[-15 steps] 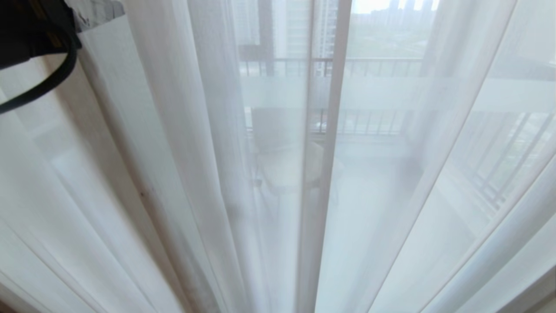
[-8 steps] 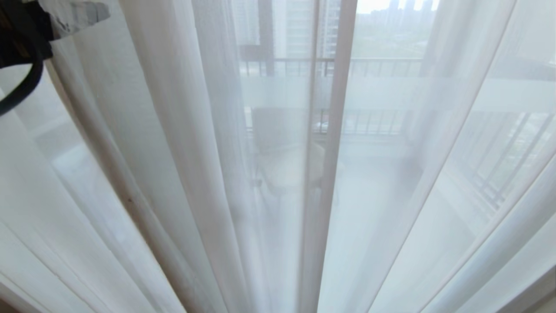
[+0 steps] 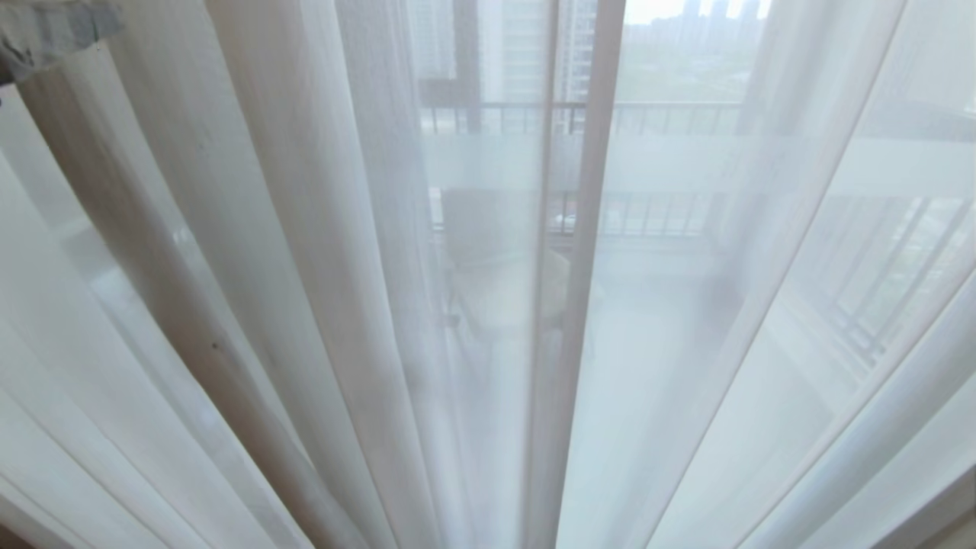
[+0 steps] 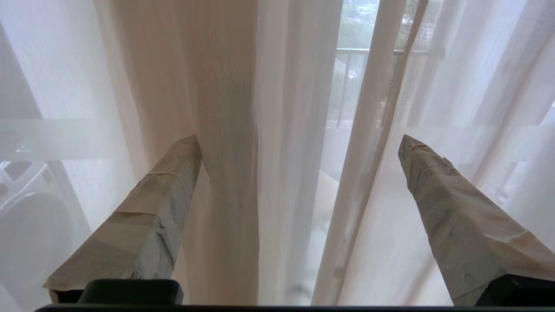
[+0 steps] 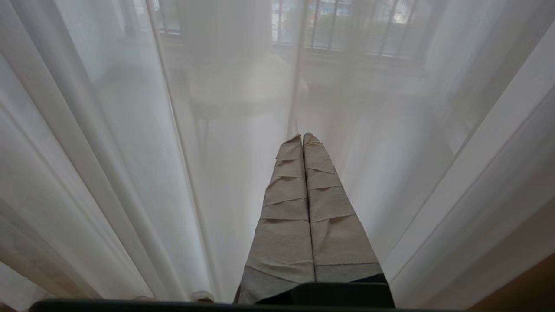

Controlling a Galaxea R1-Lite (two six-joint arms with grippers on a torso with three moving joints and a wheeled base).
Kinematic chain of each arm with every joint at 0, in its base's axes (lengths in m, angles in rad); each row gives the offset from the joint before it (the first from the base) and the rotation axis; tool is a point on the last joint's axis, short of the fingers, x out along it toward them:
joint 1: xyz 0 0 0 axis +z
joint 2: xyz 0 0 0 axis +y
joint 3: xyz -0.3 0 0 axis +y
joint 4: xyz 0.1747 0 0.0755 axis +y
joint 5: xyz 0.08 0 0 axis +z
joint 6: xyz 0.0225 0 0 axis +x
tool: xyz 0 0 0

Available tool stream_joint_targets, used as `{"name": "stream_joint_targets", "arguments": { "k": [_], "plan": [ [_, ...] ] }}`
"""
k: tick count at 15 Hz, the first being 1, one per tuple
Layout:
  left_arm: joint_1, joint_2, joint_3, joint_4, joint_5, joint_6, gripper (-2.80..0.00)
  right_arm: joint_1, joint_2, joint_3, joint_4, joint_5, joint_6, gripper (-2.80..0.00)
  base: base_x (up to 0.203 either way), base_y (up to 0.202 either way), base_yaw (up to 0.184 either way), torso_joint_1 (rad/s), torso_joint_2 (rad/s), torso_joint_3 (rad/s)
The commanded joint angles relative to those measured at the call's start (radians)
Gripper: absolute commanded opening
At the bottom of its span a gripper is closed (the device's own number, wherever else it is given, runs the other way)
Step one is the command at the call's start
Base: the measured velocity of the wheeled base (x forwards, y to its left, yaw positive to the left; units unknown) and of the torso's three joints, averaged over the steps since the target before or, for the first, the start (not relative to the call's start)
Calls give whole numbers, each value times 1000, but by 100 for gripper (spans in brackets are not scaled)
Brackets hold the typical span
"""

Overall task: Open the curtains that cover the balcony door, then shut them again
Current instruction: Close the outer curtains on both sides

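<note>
Between the spread jaws of the left gripper [image 4: 299, 143] hang folds of the sheers [image 4: 225, 130], drawn across the door [image 3: 663, 164]; one fold brushes a finger [image 4: 173, 173], none is pinched. Ahead of the right gripper [image 5: 302, 136], jaws pressed together, hang more sheers.

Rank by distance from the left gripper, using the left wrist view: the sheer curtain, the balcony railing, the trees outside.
1. sheer curtain: its folds hang between the open fingers of the left gripper.
2. balcony railing: behind the sheer, outside.
3. trees: beyond the railing, farthest.
</note>
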Motion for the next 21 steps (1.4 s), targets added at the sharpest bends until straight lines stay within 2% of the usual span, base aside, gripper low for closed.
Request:
{"name": "stream_joint_targets", "arguments": {
  "k": [1,9,17,18,21],
  "plan": [
    [-2,-57,21,2,1,-1,0,0,0,0,0,1,-1,-280,0,0,0,0,0,0],
    [-1,-191,85,19,17,-3,0,0,0,0,0,1,-1,-280,0,0,0,0,0,0],
    [-4,-322,88,184,28,-4,0,0,0,1,0,1,-1,-280,0,0,0,0,0,0],
    [-4,-336,95,190,27,-5,-280,0,0,0,0,1,-1,-280,0,0,0,0,0,0],
    [-1,-371,125,194,26,-9,-280,0,0,0,0,1,-1,-280,0,0,0,0,0,0]
  ]
}}
